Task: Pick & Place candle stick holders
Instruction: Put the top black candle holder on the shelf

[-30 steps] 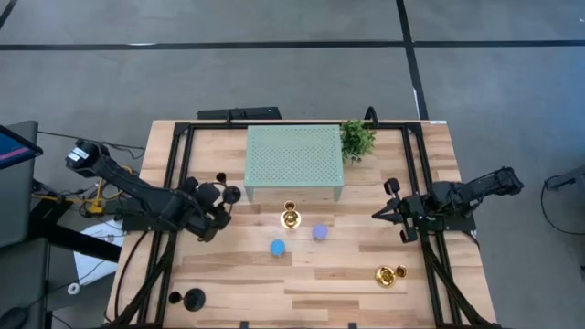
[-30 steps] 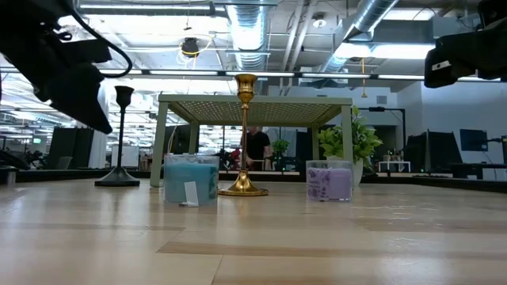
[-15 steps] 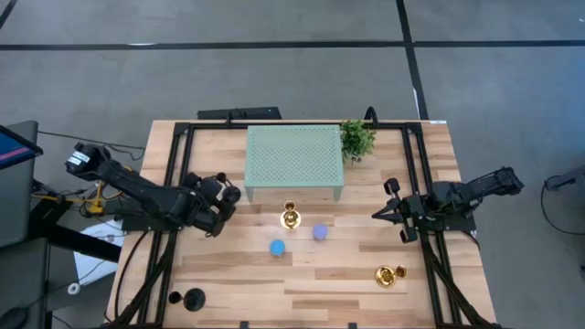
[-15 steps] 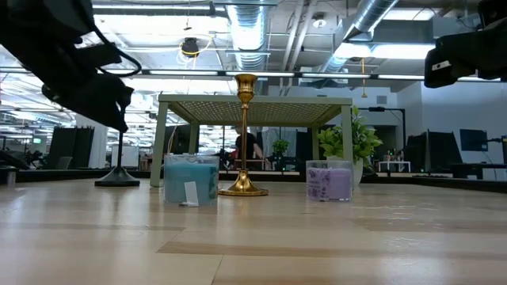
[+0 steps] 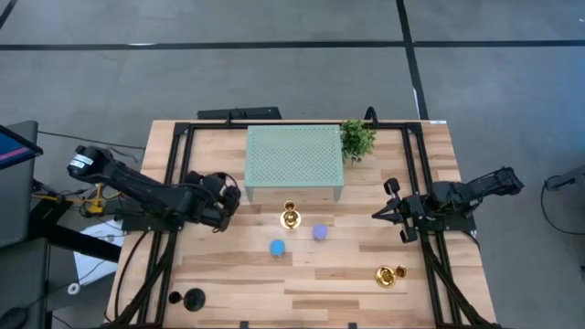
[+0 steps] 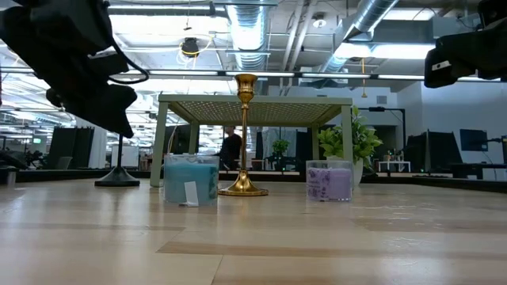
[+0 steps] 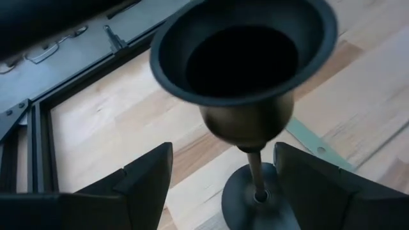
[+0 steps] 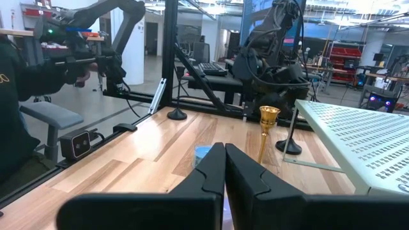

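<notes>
A matte black candle stick holder stands upright on its round base at the table's left, to the left of the green shelf's left leg. My left gripper is open. Its two fingers stand on either side of the holder's slim stem and do not touch it. A gold holder stands upright at mid-table. A second gold holder stands near the right front. Another black holder is at the left front. My right gripper is shut and empty at the right.
A green perforated shelf stands at the far middle, with a small potted plant beside it. A blue candle jar and a purple one sit near the gold holder at mid-table. Black frame rails run along both sides.
My left gripper has moved toward the table's far edge and a little right, up to the standing black holder, so that its fingers now flank the stem. In the low view the arm now hides the holder's cup. The holder has stayed in place.
</notes>
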Motion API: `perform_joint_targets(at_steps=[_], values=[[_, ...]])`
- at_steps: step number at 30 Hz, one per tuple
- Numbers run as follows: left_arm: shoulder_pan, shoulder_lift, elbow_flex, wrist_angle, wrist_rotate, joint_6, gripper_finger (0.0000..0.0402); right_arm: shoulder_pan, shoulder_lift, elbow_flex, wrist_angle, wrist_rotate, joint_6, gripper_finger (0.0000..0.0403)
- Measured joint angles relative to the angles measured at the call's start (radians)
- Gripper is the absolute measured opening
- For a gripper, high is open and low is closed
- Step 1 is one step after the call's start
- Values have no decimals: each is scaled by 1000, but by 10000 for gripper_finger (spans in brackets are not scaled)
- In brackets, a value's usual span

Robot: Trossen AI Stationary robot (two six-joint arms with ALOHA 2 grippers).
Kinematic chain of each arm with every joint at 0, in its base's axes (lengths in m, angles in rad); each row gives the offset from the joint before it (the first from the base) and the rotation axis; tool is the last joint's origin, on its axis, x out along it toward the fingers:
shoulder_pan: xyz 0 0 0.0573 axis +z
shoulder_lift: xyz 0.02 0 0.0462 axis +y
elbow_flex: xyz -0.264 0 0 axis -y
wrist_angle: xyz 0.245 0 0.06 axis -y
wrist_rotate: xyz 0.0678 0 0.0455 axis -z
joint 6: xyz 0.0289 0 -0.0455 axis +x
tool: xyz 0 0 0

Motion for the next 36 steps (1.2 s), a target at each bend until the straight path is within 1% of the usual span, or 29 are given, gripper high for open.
perform_joint_targets(at_steps=[6,9,13,20,21,22,27,31,36], values=[[13,30,0,21,-28,0,270,-1,0,0,0,0,0,0],[13,34,0,23,-27,0,249,-1,0,0,0,0,0,0],[13,34,0,27,-27,0,190,-1,0,0,0,0,0,0],[13,34,0,28,-17,0,42,0,0,0,0,0,0,0],[13,33,1,33,-15,-1,23,0,0,0,0,0,0,0],[13,33,4,36,-9,11,16,0,0,0,0,0,0,0],[13,32,3,32,8,32,20,0,0,0,0,0,0,0],[-7,29,3,31,16,35,13,0,0,0,0,0,0,0],[-62,-31,5,20,62,41,15,0,0,0,0,0,0,0]])
